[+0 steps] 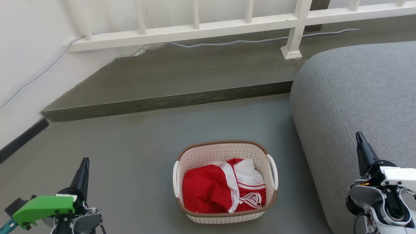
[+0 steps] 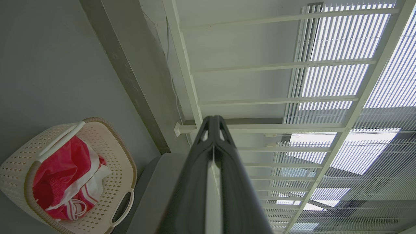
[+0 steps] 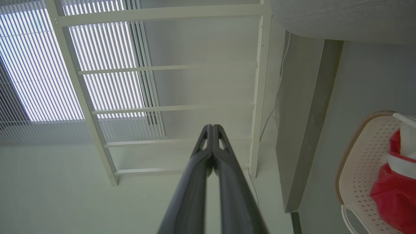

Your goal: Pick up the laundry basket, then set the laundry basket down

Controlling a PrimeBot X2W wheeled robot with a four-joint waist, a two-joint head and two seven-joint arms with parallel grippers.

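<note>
Laundry basket sits on the floor between my left claw and right claw, side handles facing each for a two-sided lift, I'd guess; both pinched closed, empty.

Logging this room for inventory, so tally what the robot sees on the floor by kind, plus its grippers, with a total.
Cream-white perforated plastic laundry basket, brown rim: 1
Red-and-white clothing bundle inside it: 1
Grey fabric sofa: 1
White railing: 1
Dark two-fingered grippers, left gripper and right gripper, both shut: 2
Total: 6
</note>
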